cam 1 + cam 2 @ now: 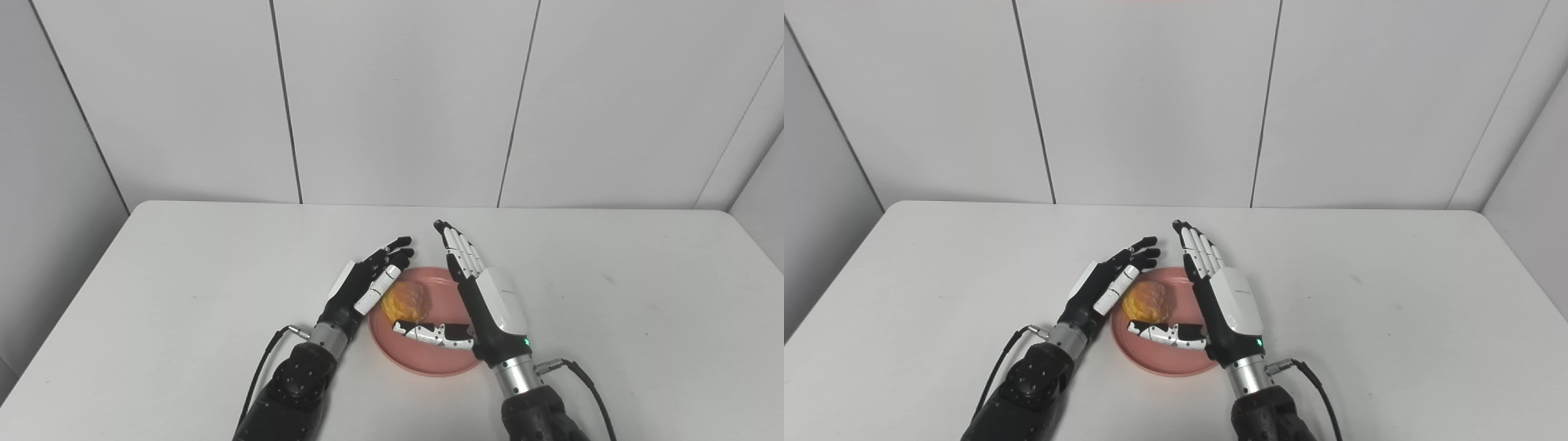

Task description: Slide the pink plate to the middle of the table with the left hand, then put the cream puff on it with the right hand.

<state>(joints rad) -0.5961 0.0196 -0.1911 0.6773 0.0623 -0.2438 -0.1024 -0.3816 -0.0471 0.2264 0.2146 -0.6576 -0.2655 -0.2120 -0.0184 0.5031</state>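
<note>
Where the white table (184, 294) runs out toward the panelled wall (398, 98), the pink plate (429, 361) sits near the middle of it, a little toward the robot's side, flat on the surface. The cream puff (405, 302) lies on the plate, golden and lumpy, resting in the left part of the dish rather than dead centre.

The left hand (367, 282) stands just beside the plate's left rim, turned on its edge with the palm facing the puff. Its fingers (395, 246) are stretched out and slightly spread, pointing away from the robot, and it has hold of nothing. Its thumb (381, 288) lies close against the puff's left side; from here I cannot say for certain whether the two actually touch or only overlap in the view.

The right hand (490, 300) is raised over the right side of the plate, also on its edge, white back panel outward, fingers (459, 245) straight and held together, pointing up and away. Its thumb (432, 334) reaches out sideways across the plate, just on the near side of the puff, meeting its edge in the view. This hand too is wide open and empty.

Both forearms come up from the near edge, each with a black cable (263, 361) trailing from the wrist.
</note>
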